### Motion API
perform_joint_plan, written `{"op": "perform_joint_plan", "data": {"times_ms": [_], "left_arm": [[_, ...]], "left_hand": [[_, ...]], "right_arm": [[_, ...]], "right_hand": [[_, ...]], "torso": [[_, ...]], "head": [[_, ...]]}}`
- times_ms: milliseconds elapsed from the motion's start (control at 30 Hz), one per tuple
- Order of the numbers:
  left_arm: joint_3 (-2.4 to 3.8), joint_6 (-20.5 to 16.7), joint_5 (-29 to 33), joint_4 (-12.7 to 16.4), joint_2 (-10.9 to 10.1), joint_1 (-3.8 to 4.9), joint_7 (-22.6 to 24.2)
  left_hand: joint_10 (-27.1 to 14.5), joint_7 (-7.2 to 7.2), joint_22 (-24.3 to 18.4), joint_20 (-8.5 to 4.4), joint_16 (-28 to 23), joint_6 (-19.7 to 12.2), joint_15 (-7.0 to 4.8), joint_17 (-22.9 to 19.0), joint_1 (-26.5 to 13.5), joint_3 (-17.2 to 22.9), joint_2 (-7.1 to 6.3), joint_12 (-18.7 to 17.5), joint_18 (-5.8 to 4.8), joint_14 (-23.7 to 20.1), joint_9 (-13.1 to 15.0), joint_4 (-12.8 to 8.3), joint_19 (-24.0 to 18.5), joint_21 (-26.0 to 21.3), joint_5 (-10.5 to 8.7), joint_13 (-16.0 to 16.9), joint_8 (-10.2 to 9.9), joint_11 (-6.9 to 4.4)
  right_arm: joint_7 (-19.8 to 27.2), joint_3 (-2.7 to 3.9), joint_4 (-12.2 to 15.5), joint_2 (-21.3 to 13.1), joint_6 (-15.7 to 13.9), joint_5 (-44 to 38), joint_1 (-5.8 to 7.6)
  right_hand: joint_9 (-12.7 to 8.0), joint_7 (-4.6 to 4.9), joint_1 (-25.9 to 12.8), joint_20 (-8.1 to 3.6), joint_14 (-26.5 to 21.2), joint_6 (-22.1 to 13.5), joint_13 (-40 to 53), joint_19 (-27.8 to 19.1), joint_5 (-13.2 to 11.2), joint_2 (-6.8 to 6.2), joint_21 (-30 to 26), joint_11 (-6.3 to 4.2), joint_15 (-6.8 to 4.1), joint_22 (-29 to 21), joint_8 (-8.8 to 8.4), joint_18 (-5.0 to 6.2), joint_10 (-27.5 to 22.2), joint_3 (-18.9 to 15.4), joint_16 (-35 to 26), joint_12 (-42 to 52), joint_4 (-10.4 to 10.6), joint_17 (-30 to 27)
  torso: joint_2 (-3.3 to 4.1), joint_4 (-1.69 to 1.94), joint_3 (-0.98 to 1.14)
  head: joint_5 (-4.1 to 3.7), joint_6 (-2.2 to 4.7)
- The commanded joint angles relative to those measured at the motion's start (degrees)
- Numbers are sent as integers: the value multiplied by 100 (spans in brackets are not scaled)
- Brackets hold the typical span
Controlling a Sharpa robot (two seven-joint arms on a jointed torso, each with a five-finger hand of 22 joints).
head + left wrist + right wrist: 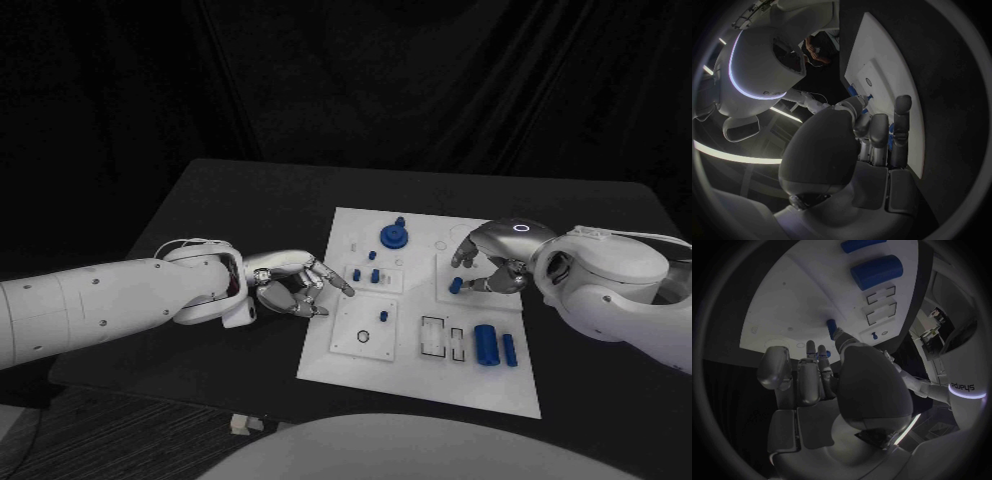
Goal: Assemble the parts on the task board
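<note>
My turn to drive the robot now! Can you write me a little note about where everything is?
Left hand: over the task board's left edge, holding nothing I can see.
Right hand: fingertips at a small blue peg; whether it grips is unclear.
Blue round knob part stands at the board's far end; two blue cylinders lie near the right edge.
Left to do: empty slots remain.

One task board (418, 380), several blue parts, two hands.
On the board: one round knob part (392, 236), two cylinders (486, 343) side by side, a few small pegs (375, 274).
</note>
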Motion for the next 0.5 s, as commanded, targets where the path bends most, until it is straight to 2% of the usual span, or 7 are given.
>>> {"op": "perform_joint_plan", "data": {"times_ms": [33, 167, 267, 433, 500], "left_arm": [[4, -3, 31, 10, 10, -6, 93], [4, 1, 31, 8, 11, -6, 92], [4, 2, 31, 5, 13, -6, 92], [4, 6, 31, 2, 19, -7, 93], [4, 7, 31, 2, 21, -7, 93]], "left_hand": [[17, -13, 316, -19, 2, 32, -15, -5, -42, 14, 29, -15, 105, 2, 8, -24, 4, 11, 29, -5, 27, 3], [17, -13, 316, -19, 2, 32, -15, -5, -42, 14, 29, -15, 105, 2, 8, -24, 4, 11, 29, -5, 27, 3], [17, -13, 316, -19, 2, 32, -15, -5, -42, 14, 29, -15, 105, 2, 8, -24, 4, 11, 29, -5, 27, 3], [17, -13, 316, -19, 2, 32, -15, -5, -42, 14, 29, -15, 105, 2, 8, -24, 4, 11, 29, -5, 27, 3], [17, -13, 316, -19, 2, 32, -15, -5, -42, 14, 29, -15, 105, 2, 8, -24, 4, 11, 29, -5, 27, 3]], "right_arm": [[76, 3, -24, 22, 71, 10, -57], [115, 3, -62, 53, 13, 10, -106], [147, 3, -87, 72, -51, 10, -128], [195, 3, -120, 103, -107, 11, -147], [213, 3, -132, 118, -116, 11, -157]], "right_hand": [[-14, 3, 106, 14, 163, -41, -24, -57, 55, 20, -64, -7, 46, 774, 11, 80, -41, 23, -30, -9, -55, 143], [-30, 1, 212, 19, 150, 23, -78, -65, 304, 44, -115, -2, 48, 773, 60, 86, -25, 85, -27, 36, -123, 126], [-43, 10, 274, 20, 148, 66, -120, -57, 599, 53, -127, 6, 51, 781, 92, 85, 25, 159, -10, 92, -174, 123], [-40, 9, 305, 19, 150, 144, -161, -43, 787, 55, -121, 3, 49, 791, 139, 83, 83, 242, 9, 145, -211, 125], [-7, -12, 340, 16, 149, 266, -183, -34, 892, 59, -122, -4, 42, 797, 213, 81, 223, 344, 20, 229, -248, 122]], "torso": [[0, -1, 1], [2, -1, 1], [1, -1, 1], [1, 0, 0], [0, 0, 0]], "head": [[12, -1], [10, -1], [8, -1], [6, -1], [8, -1]]}}
